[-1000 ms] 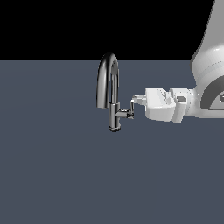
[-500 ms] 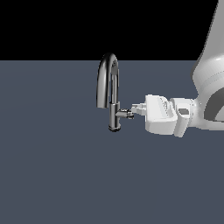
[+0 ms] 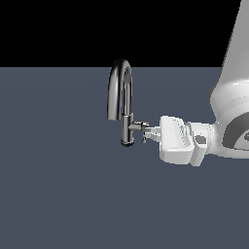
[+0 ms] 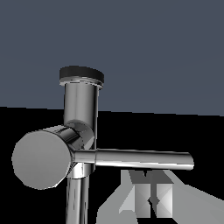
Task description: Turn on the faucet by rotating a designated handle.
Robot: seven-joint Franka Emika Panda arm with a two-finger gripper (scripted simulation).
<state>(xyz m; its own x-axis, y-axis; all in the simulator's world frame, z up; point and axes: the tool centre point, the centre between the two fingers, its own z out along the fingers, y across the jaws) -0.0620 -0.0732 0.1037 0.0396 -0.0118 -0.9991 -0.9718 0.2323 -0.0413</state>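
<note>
A: Where is the handle [image 4: 140,159] relative to the gripper [image 3: 147,133]?

B: Right at its tips. The faucet [image 3: 122,104] stands mid-floor, well clear of every edge, its 1 stub pointing toward the exterior view's right, straight at the gripper.

A: And the lever's long axis?

B: Crosswise to the approach, judging by the wrist view.

A: Jaws?

B: I cannot tell whether they are spread or pinched.

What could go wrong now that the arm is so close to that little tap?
The handle is a thin, smooth lever, and the gripper meets it only at the fingertips, so it could slide off while turning. Whether the fingers actually clamp it is unclear. Pushing sideways might also knock the faucet itself.
</note>
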